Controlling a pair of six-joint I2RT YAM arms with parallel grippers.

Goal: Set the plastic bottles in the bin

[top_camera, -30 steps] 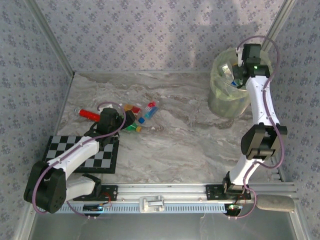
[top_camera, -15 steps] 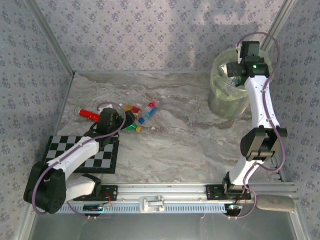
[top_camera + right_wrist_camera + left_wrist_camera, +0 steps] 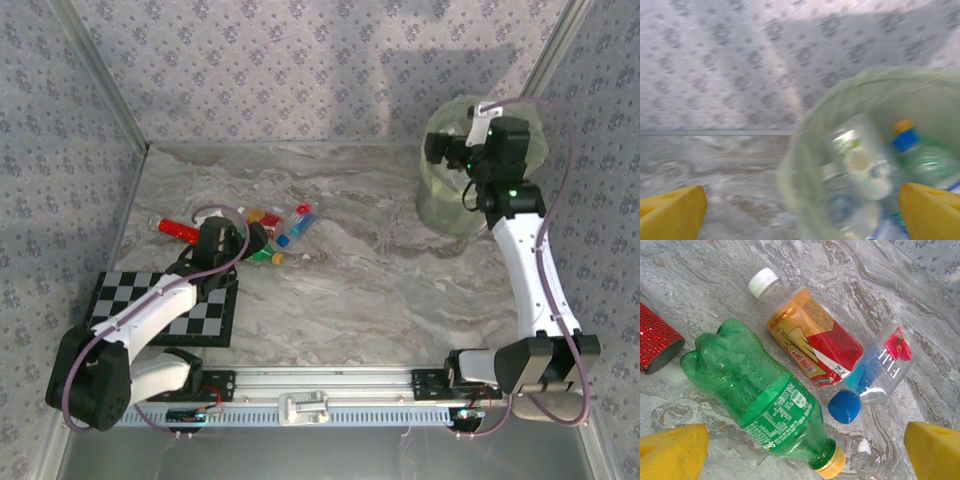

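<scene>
Pale-green-lined bin [image 3: 452, 208] sits at bench's [image 3: 380, 290] far R corner w/ bottles [image 3: 860, 160] inside, R gripper [image 3: 442, 150] spread wide & empty by its rim, L gripper [image 3: 802, 450] wide too, over green bottle [image 3: 760, 400], orange bottle [image 3: 810, 340] & clear blue-cap bottle [image 3: 880, 370] lying nr bench's L edge.

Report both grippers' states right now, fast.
Left gripper: open, jaws wide above the green bottle, holding nothing.
Right gripper: open, empty, by the bin.
</scene>
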